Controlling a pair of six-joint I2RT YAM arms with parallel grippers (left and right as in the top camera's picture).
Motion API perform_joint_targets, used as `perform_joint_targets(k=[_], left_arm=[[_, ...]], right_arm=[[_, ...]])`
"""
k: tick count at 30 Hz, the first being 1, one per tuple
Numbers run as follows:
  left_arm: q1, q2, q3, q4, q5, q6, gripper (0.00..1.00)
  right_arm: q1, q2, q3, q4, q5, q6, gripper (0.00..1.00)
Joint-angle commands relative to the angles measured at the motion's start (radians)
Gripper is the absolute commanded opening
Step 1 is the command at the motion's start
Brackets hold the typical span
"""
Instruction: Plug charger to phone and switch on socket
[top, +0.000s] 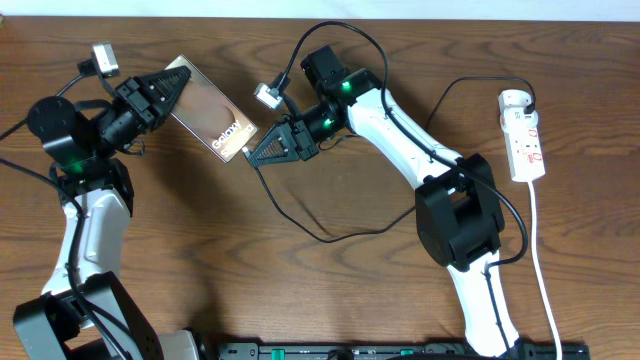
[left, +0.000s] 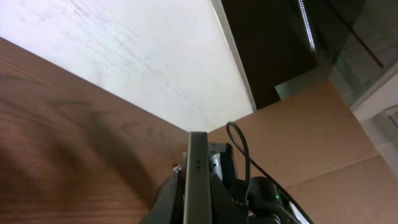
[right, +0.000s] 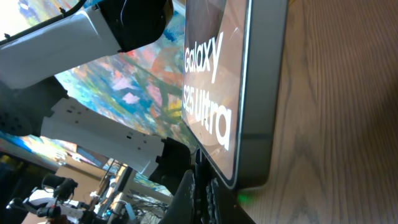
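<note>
Overhead looks straight down; both wrist cameras press close to the phone (top: 212, 108), left seemingly edge-on.

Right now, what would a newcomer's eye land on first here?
The Galaxy S25 Ultra phone, clamped in the left hand at upper left of the overhead view, its lettering filling the right wrist view. The right hand, shut on the black charger cable, sits at the phone's lettered end; whether the plug is seated cannot be told. The white power strip lies apart at the far right.
</note>
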Motion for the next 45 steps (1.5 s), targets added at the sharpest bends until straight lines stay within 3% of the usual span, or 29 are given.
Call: perform_joint_targets(k=[1, 10, 36, 38, 41, 45], left_arm=[[-0.009, -0.011, -0.003, 0.010, 0.050, -0.005, 0.07], [-0.009, -0.011, -0.003, 0.123, 0.224, 0.007, 0.07], [-0.009, -0.011, -0.003, 0.115, 0.203, 0.006, 0.07], [-0.009, -0.011, -0.003, 0.115, 0.200, 0.007, 0.07], [-0.005, -0.011, -0.003, 0.114, 0.196, 0.023, 0.07], [0.009, -0.011, -0.003, 0.114, 0.196, 0.026, 0.07]], right_arm=[[0.006, -0.027, 0.015, 0.003, -0.026, 0.005, 0.01], [-0.003, -0.027, 0.015, 0.003, -0.026, 0.006, 0.01], [-0.004, -0.027, 0.015, 0.011, -0.026, 0.006, 0.02], [-0.004, -0.027, 0.015, 0.011, -0.027, 0.006, 0.09], [-0.005, -0.027, 0.015, 0.011, -0.026, 0.006, 0.37], [-0.005, -0.027, 0.015, 0.011, -0.026, 0.006, 0.62]])
